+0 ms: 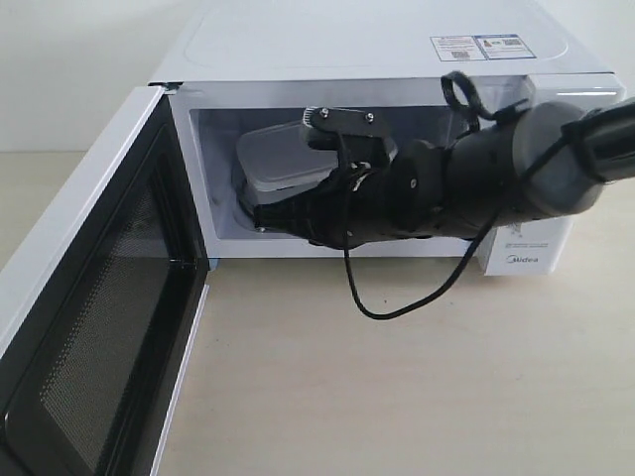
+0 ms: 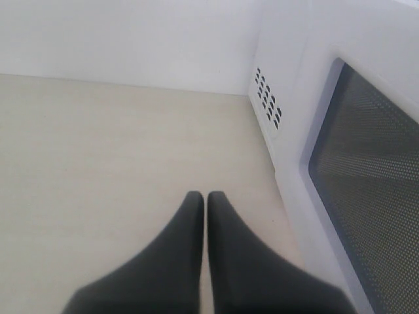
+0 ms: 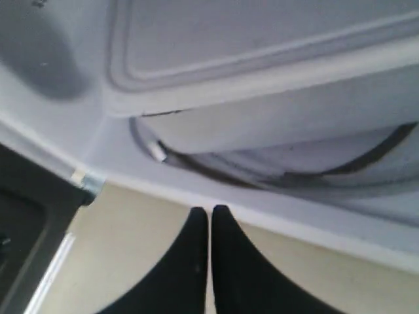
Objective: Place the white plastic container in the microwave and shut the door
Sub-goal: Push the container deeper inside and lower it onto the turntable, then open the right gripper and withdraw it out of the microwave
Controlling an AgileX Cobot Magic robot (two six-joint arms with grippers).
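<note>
door (image 1: pixel 89 297) cropped, container (image 1: pixel 273 159) partly hidden

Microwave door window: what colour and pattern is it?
The window is dark, fine dotted mesh; best in the left wrist view.

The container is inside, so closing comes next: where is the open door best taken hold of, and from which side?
Take the door by its white outer face near the free edge, coming from outside, where the shut left gripper sits. It stands wide open, black inner face exposed, so pushing there should swing it shut once the right arm clears the opening.
</note>
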